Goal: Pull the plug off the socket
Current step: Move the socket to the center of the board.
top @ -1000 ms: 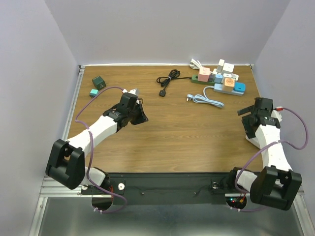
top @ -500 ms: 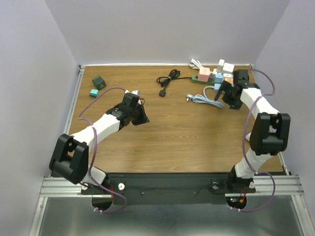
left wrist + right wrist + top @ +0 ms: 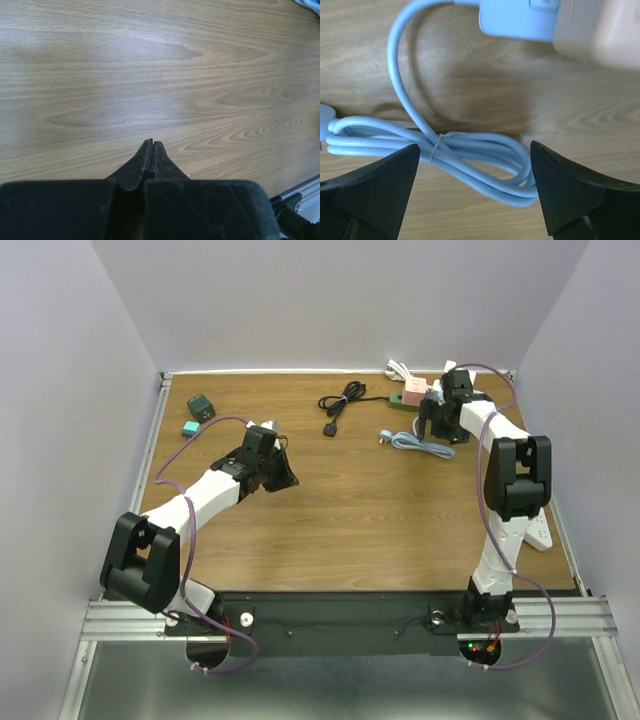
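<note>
My right claw (image 3: 475,146) gapes wide, empty, over the tied pale-blue cord (image 3: 370,137); power strip (image 3: 515,20) upper right; left claw (image 3: 151,143) pinched shut.

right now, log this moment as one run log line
right jaws: open, over bundled blue cable beside blue power strip | left jaws: shut, over table | holding: nothing

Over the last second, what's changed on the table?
The right gripper swung from the near right edge of the table to the far right corner. It now hangs open above the coiled blue cable, beside the power strips. Nothing was grabbed or released. The left gripper stayed shut over bare wood, barely shifting. The black cable and green boxes did not move.
</note>
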{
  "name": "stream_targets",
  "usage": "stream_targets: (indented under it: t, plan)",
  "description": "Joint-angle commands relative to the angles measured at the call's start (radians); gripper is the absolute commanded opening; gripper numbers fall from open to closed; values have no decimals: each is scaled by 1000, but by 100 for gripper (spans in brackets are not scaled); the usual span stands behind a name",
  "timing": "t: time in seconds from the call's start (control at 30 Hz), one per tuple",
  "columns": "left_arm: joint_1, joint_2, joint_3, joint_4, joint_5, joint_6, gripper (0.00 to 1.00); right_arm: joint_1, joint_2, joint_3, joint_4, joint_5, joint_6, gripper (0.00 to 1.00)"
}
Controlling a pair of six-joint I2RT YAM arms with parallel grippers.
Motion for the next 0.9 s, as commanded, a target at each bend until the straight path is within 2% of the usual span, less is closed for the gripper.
stream_targets:
  t: [0.0,0.07,0.1,0.2,0.23,0.33,0.37,0.43,0.47,0.57,0.6,0.63,0.83,0.87]
  plan:
    - [22,-3,41,10,13,5,0,31,46,73,24,-25,-61,92]
    - [28,-1,42,7,16,6,0,37,56,75,23,-51,-52,87]
    - [31,-1,39,7,16,8,0,40,57,58,23,-61,-47,79]
    - [37,-3,30,11,21,6,0,55,50,9,23,-85,-30,65]
    - [37,-3,25,16,24,6,0,61,48,-5,24,-137,-24,62]
    - [39,-4,13,19,29,9,0,89,47,-52,24,-151,-1,58]
    - [39,-4,10,20,30,11,0,95,44,-63,24,-160,8,49]
    - [40,-7,5,19,32,15,0,112,38,-100,24,-200,31,38]
    - [42,-10,5,19,33,17,0,117,31,-117,26,-217,39,29]
    - [48,-33,-1,11,26,18,0,161,-2,-153,30,-243,63,23]
    - [51,-41,-2,11,26,18,0,176,-12,-175,32,-254,76,15]
    - [56,-55,-10,10,27,20,0,221,-33,-184,35,-260,83,11]
    - [112,-133,-25,-29,23,40,0,445,-74,-209,81,-282,226,4]
    - [123,-148,-24,-48,21,43,0,518,-67,-203,96,-292,252,4]
